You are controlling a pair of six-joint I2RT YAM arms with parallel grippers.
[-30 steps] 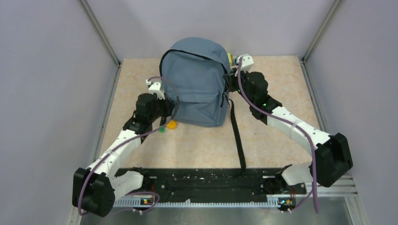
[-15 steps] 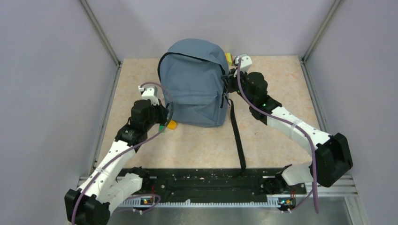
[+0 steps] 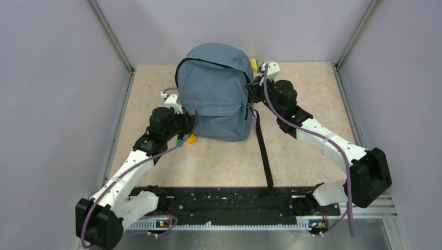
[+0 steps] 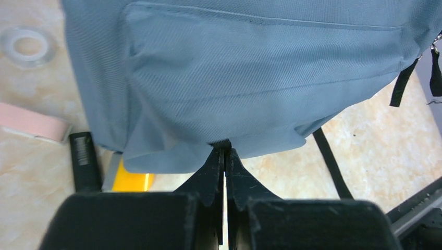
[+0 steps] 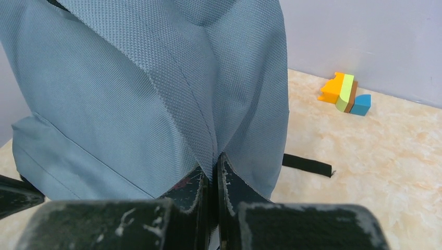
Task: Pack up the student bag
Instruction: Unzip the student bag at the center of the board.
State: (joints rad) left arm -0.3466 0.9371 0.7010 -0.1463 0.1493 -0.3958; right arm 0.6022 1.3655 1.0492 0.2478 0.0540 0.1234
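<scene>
Arms flank the student bag [image 3: 216,96] in the overhead view: the left gripper [image 3: 182,122] meets its lower left edge and the right gripper [image 3: 254,89] its upper right side, so the bag sits between them. Left wrist view: the fingers are pressed together on nothing, with the bag's lower part just ahead. A clear tape roll [image 4: 28,46] lies far left of the tips and a yellow object [image 4: 133,181] near left, under the hem. Right wrist view: the fingers pinch a seam of grey-blue cloth directly ahead, with coloured blocks [image 5: 346,94] well off to the right.
</scene>
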